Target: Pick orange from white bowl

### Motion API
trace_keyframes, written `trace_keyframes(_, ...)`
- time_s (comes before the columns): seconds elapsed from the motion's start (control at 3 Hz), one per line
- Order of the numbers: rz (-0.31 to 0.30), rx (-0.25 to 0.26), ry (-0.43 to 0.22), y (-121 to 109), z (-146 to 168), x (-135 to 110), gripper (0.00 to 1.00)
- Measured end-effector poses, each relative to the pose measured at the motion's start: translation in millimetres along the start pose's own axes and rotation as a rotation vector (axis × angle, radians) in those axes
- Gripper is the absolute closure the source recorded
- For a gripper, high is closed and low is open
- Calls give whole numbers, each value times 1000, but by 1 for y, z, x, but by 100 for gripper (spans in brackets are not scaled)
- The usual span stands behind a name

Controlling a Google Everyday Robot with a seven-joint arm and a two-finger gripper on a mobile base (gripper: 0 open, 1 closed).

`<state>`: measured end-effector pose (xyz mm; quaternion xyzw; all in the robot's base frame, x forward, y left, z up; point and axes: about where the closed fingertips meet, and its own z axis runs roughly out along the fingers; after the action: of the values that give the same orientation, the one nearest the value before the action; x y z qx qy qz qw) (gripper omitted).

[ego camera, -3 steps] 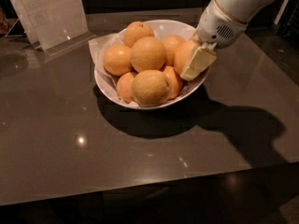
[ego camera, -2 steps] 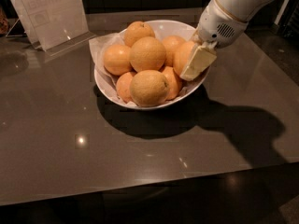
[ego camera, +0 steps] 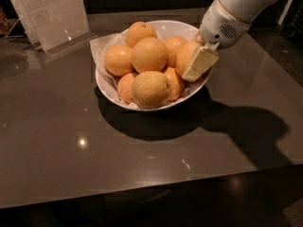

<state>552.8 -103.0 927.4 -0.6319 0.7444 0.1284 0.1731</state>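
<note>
Partway there, with the hand (ego camera: 197, 63) at the right side of the white bowl (ego camera: 163, 25) on the desk (ego camera: 71, 141), against the orange (ego camera: 185, 55), unlifted among other fruit (ego camera: 150, 55); grip impossible to tell; lift-out left

Cream gripper (ego camera: 199, 63) at the right edge of the white bowl (ego camera: 163, 26), against the deep-orange orange (ego camera: 185, 55); front fruit (ego camera: 150, 89) paler yellow-orange, white paper lining (ego camera: 98, 46), dark grey table (ego camera: 71, 164)

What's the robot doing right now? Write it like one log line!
gripper: right side of white bowl, against orange | orange: in bowl, not yet lifted
</note>
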Motion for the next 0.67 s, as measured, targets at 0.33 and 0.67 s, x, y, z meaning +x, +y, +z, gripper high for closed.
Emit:
trace_keyframes(0.33, -19, 38, -110, 11, -18, 6, 100)
trace_keyframes(0.67, -73, 120, -306, 36, -54, 11, 100)
